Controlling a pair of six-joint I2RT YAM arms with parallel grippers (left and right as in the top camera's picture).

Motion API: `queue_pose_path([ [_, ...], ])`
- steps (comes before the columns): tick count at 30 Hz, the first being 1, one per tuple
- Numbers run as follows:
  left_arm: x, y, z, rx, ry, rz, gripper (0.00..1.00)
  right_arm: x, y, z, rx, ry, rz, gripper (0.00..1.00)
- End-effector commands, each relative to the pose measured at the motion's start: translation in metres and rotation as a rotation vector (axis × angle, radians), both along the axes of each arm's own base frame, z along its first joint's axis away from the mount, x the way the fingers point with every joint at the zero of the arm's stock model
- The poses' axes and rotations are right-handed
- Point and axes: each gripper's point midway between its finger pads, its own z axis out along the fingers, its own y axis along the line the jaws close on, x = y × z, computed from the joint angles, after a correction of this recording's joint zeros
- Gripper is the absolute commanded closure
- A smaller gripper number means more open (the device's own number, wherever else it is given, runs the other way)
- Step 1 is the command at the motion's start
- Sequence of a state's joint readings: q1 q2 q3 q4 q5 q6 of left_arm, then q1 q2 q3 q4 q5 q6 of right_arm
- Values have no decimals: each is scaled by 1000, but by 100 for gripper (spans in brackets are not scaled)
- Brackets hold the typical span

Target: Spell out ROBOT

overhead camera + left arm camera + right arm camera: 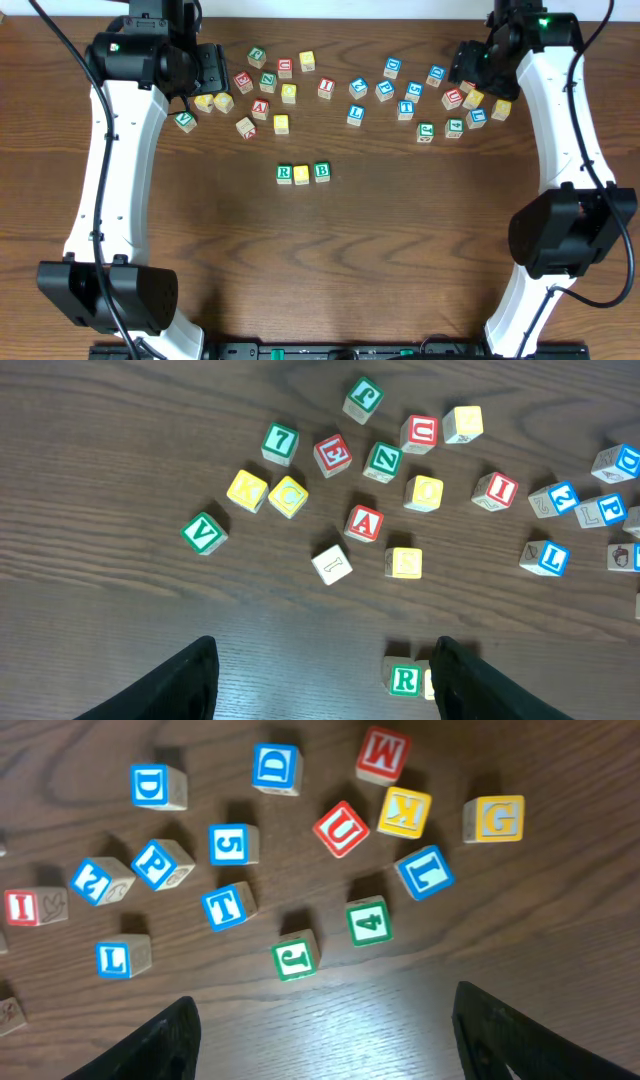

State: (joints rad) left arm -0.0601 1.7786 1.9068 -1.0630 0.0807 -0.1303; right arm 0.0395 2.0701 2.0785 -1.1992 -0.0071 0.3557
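A row of three blocks lies mid-table: a green R block point(284, 173), a yellow block point(302, 173) whose letter is too small to read, and a green B block point(321, 171). The R block also shows in the left wrist view point(404, 680), beside my right finger. A yellow O block point(424, 491) and a blue T block point(228, 906) lie among the loose blocks at the back. My left gripper point(208, 72) point(325, 660) is open and empty above the back-left blocks. My right gripper point(468, 62) point(325, 1010) is open and empty above the back-right blocks.
Several loose letter and number blocks are scattered along the back of the table, among them a green V point(203, 532), a red A point(364, 523), a red U point(341, 828), a green 4 point(368, 920) and a green J point(295, 958).
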Motion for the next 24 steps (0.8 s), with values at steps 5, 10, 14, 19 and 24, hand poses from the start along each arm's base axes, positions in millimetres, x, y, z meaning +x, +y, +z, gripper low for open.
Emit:
queue_pose_path([
  [5,2,-1,3,-4,-7,-10,33,0,15,0,-2,-1,38,25],
  [10,2,-1,3,-4,-7,-10,33,0,23,-1,-5,-2,60,30],
  [14,1,-1,2,-4,-4,-10,34,0,29,-4,-5,3,72,42],
  [19,1,-1,-1,-8,6,-3,62,-2,34,-11,-8,28,94,57],
  [24,-1,0,-16,-9,45,3,70,-6,46,-23,-6,62,134,67],
])
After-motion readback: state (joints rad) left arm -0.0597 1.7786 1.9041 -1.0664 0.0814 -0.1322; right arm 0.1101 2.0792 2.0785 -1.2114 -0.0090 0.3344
